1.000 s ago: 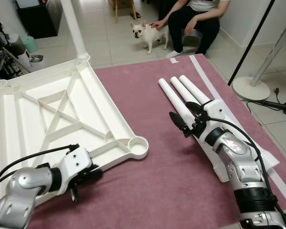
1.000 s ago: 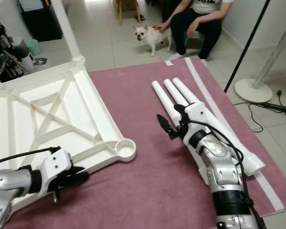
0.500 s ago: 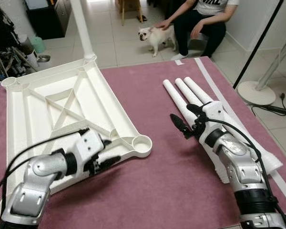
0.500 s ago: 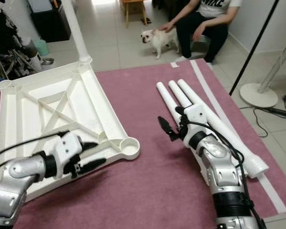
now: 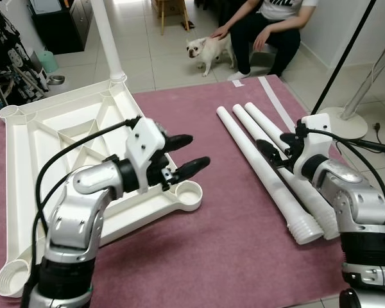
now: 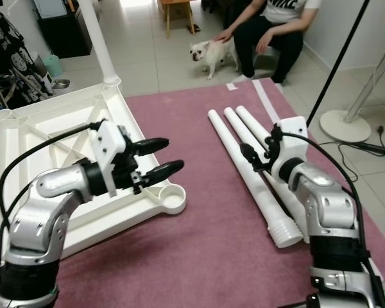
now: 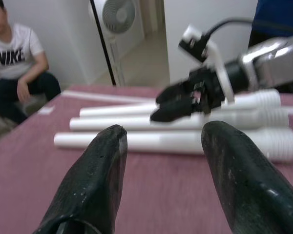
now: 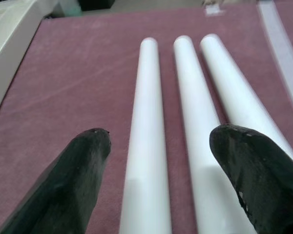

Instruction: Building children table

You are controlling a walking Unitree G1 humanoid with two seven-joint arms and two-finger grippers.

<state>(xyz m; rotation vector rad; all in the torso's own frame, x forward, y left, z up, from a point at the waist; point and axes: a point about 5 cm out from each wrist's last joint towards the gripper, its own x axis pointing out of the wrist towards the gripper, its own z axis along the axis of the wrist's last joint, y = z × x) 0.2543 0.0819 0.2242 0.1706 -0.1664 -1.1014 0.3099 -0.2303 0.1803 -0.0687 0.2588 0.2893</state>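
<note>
A maroon mat (image 5: 199, 256) covers a table in a living room, where a seated person (image 5: 269, 25) pets a small white dog (image 5: 205, 50) beyond its far edge. The upturned white tabletop (image 5: 64, 167) lies along the mat's left side, one leg (image 5: 106, 38) already standing in its far corner socket. Three loose white legs (image 5: 269, 167) lie side by side toward the right edge. The left gripper (image 5: 183, 157), low beside the tabletop's near edge a second ago, has risen and now hovers with fingers spread above the near-right corner socket (image 5: 187, 191), holding nothing. The right gripper (image 5: 273, 151) has moved over the legs, fingers parted, straddling them without gripping.
</note>
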